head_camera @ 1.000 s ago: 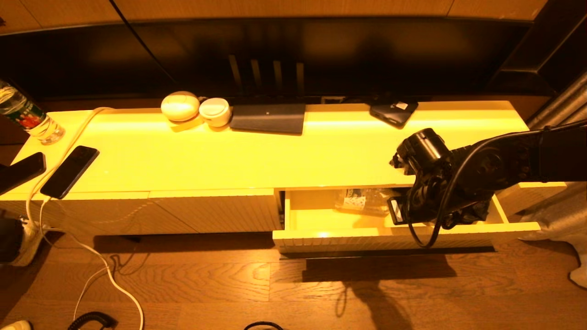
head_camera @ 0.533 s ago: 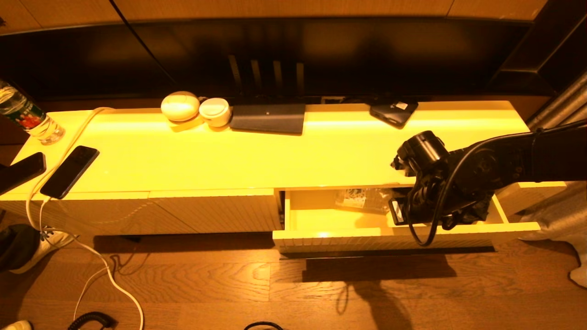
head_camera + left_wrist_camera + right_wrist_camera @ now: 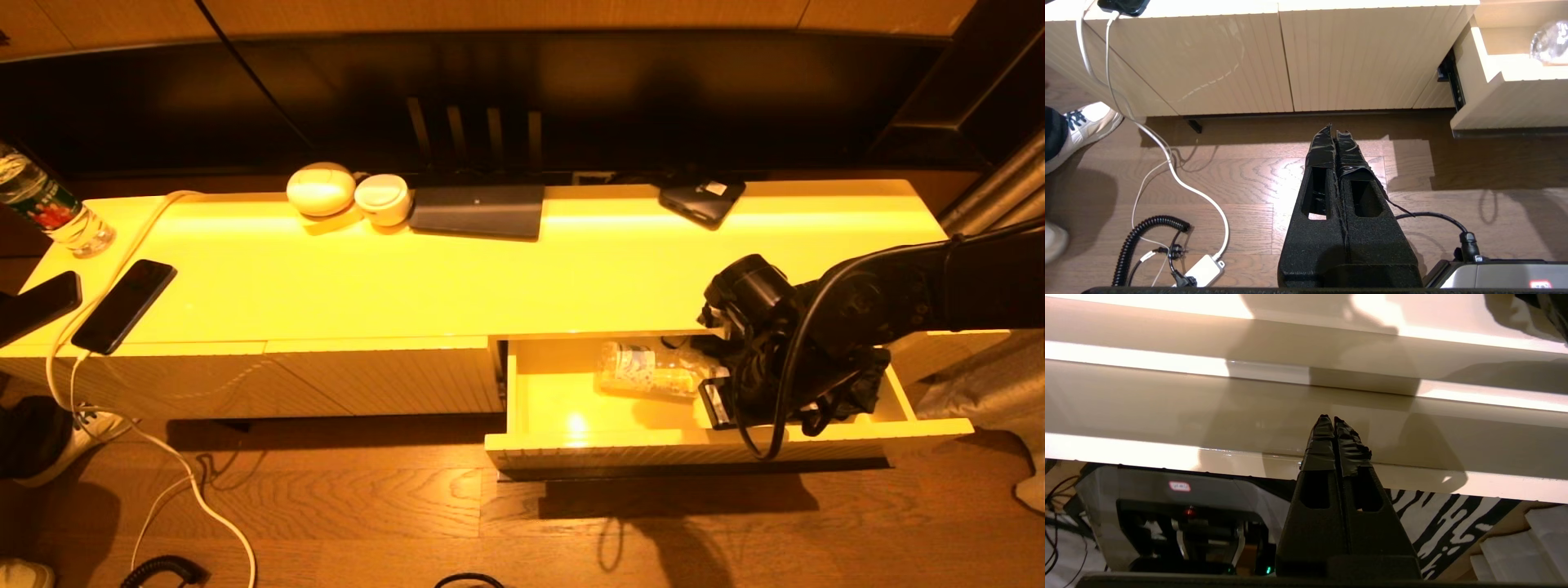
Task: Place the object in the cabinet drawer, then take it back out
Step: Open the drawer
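Cabinet drawer (image 3: 571, 425) further out, bottle (image 3: 645, 380) lengthwise across it; right tool (image 3: 1334, 421) closed, empty.

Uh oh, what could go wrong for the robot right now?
The right gripper is shut, inside the open drawer, right against its front wall, so it may scrape the wall. The bottle lies on its side beside the arm; it may roll or get knocked away.
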Tool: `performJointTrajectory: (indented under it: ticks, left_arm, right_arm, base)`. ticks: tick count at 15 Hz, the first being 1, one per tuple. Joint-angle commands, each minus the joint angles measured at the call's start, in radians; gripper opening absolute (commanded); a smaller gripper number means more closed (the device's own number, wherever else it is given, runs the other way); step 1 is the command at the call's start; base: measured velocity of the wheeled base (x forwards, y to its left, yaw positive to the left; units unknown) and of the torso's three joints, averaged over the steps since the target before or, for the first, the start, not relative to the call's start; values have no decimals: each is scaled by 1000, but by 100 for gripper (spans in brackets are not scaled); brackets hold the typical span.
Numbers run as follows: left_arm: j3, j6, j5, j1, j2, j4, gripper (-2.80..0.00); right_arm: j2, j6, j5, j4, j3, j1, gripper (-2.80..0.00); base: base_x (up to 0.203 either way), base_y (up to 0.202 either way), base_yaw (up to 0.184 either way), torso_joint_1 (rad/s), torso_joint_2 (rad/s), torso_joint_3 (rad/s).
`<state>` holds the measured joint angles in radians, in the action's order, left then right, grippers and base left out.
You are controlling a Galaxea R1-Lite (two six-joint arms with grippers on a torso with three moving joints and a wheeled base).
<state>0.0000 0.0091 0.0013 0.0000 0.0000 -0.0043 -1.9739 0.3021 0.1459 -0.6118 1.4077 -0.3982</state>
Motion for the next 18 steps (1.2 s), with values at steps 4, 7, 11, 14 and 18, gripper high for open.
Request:
performJointTrajectory:
  ticks: [4,7,11,14,18]
  left_arm:
    - [2,0,0,0,0,0,-280]
    - [2,0,0,0,0,0,-280]
    - [2,0,0,0,0,0,-280]
    - [2,0,0,0,0,0,-280]
    - [2,0,-1,0,0,1,-280]
  right_arm:
    - [23,10,-57,-92,-25,-9,-280]
    - [33,11,-71,-92,-70,-10,-280]
    - [38,12,-90,-92,-85,-18,-280]
    - [37,12,-96,-88,-110,-30,-280]
    - [52,49,-94,-41,-103,-30,-280]
  base:
    - [0,0,0,0,0,0]
    - [0,0,0,0,0,0]
    - [0,0,0,0,0,0]
    - [0,0,0,0,0,0]
    - [0,0,0,0,0,0]
